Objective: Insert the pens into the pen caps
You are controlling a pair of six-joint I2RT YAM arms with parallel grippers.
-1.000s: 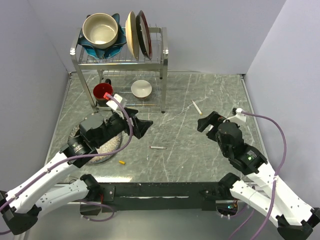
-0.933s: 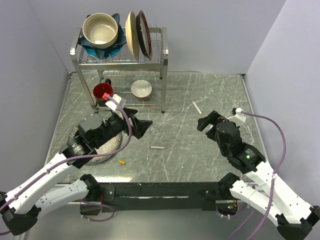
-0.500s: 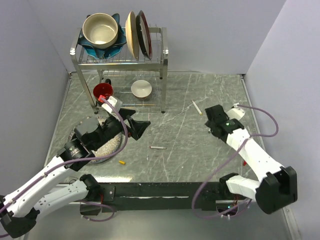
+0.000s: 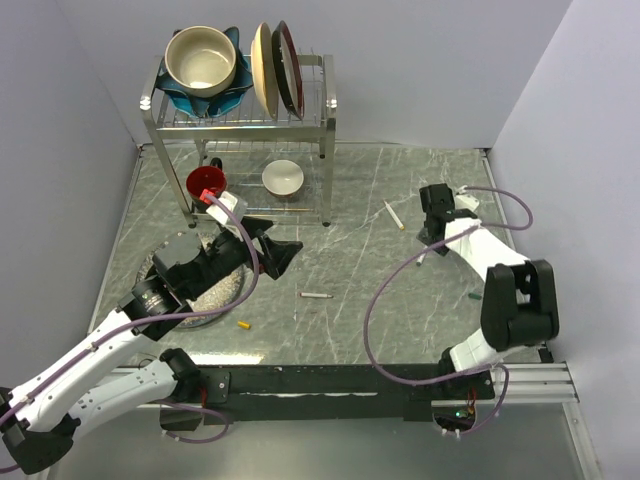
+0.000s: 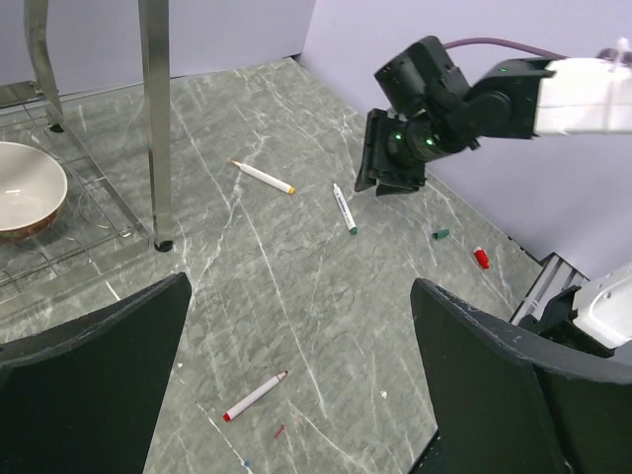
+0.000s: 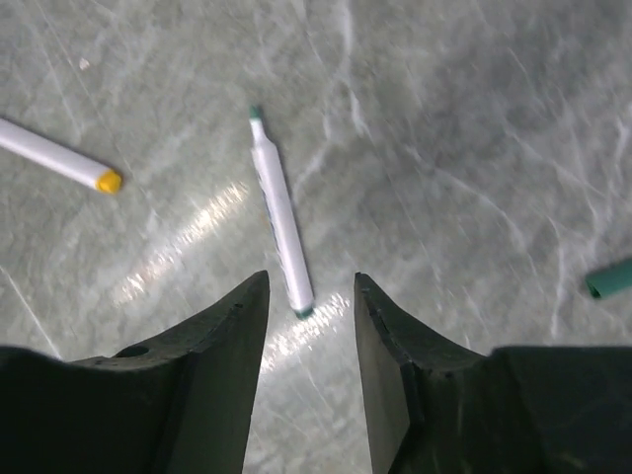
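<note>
Three white pens lie on the marble table. The green-tipped pen (image 6: pixel 280 212) (image 5: pixel 344 208) lies under my right gripper (image 6: pixel 311 281) (image 4: pixel 428 235), which hangs over it with its jaws partly narrowed. That pen's near end sits between the fingertips (image 6: pixel 252 296), untouched. The yellow-tipped pen (image 4: pixel 394 215) (image 6: pixel 54 155) lies just to the left. The red-tipped pen (image 4: pixel 316 296) (image 5: pixel 255 396) lies mid-table, below my left gripper (image 4: pixel 285 252) (image 5: pixel 301 286), which is wide open and holds nothing. A green cap (image 4: pixel 473 296) (image 6: pixel 609 278), a red cap (image 5: pixel 481 257) and a yellow cap (image 4: pixel 243 325) lie loose.
A metal dish rack (image 4: pixel 240 125) at the back left carries a beige bowl (image 4: pixel 200 60) and upright plates (image 4: pixel 275 70), with a white bowl (image 4: pixel 283 177) below. A red mug (image 4: pixel 205 183) stands beside it. A plate (image 4: pixel 215 292) lies under my left arm. Walls close in on three sides.
My right arm has reached out towards the back right, coming down over the green-tipped pen, and its jaws have narrowed. The left gripper shifted slightly and stayed open.
</note>
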